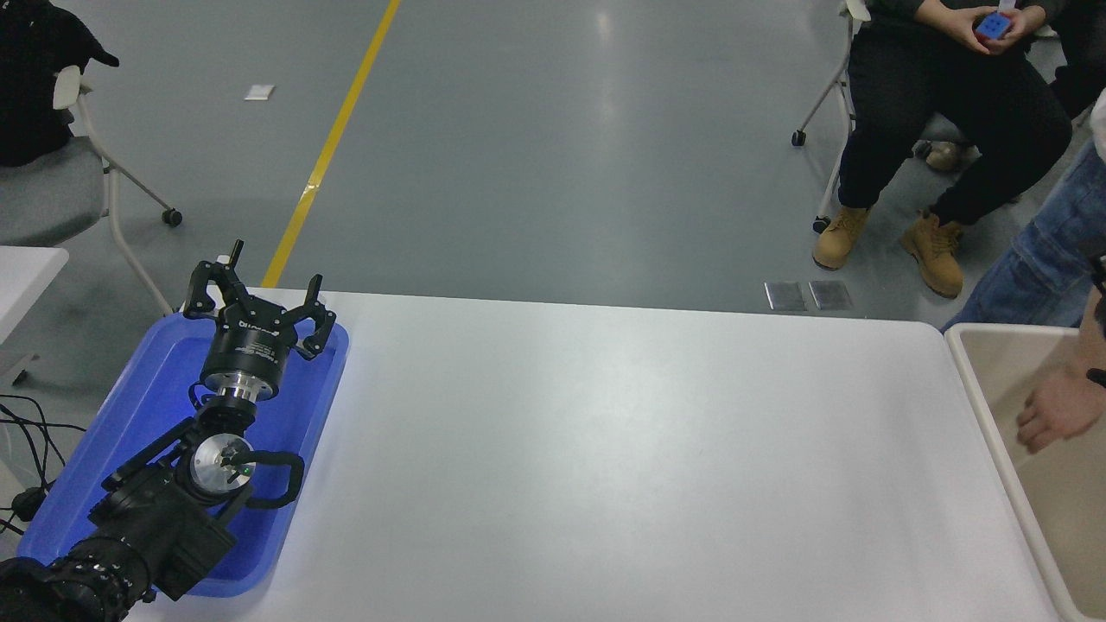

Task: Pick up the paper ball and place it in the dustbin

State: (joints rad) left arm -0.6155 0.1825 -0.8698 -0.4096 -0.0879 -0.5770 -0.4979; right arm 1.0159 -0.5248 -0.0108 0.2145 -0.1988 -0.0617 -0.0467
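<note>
Head view | left end effector [259,298] released over blue tray [138,406] | person's hand [1058,410] inside dustbin [976,380]

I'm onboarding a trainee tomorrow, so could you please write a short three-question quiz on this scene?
1. True or false: the left pincer hangs over the blue tray with its fingers spread.
2. Whose hand reaches into the dustbin at the right edge? A) the robot's B) a person's C) nobody's
3. Fill in: the paper ball is ____ in this view.

Key
1. True; the left arm is parked at the lower left.
2. B; a bare hand, while the right pincer is out of view.
3. Not visible; neither the white table nor the visible part of the dustbin shows it.
</note>
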